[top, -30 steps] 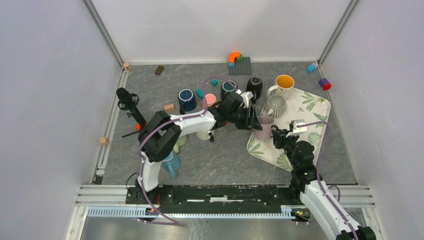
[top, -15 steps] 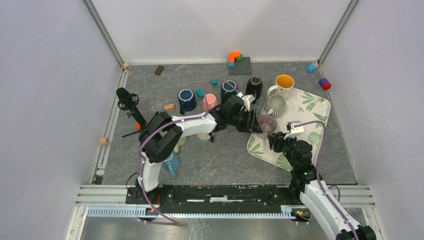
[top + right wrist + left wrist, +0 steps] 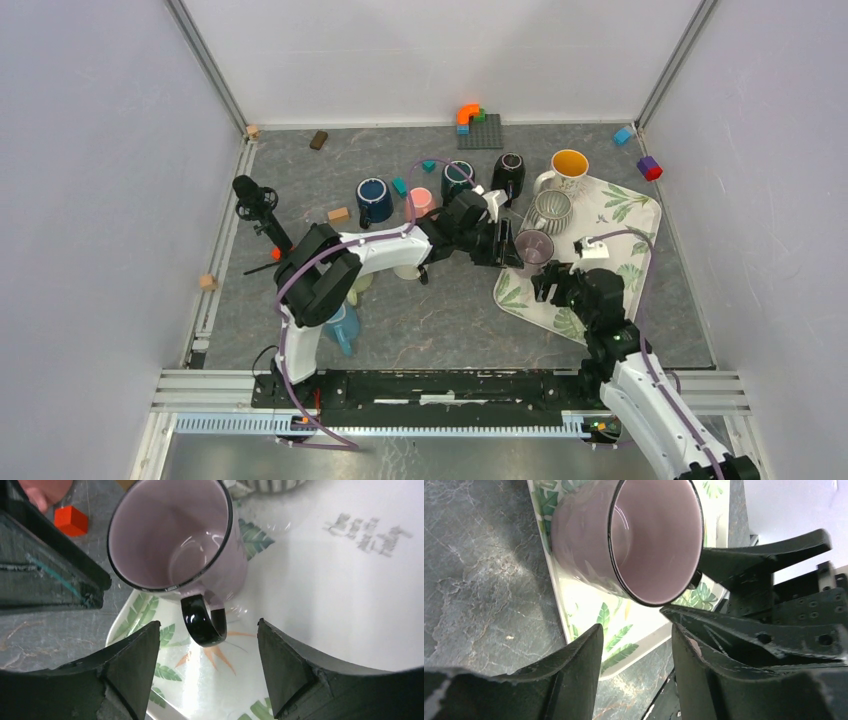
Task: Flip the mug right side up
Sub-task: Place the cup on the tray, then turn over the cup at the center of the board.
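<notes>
Just ahead of the black right gripper (image 3: 207,630), the mug (image 3: 222,575) is pale lilac inside and out, with a glossy black rim and a black handle. Under it the tray (image 3: 350,605) is white, printed with green leaves and 1 orange starburst flower. Beyond the black left gripper (image 3: 636,630) the table (image 3: 474,580) is grey with pale marble veining, and up and left of the right gripper's view lies 1 red-orange block (image 3: 71,521).

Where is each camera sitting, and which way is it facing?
Top external: overhead from behind, looking down; left arm and right arm flank the mug on the tray.
Left wrist: low at the tray edge, facing the mug's mouth; left fingers below.
Right wrist: above, looking into the mug; right fingers below.
Shared: mug, tray.
</notes>
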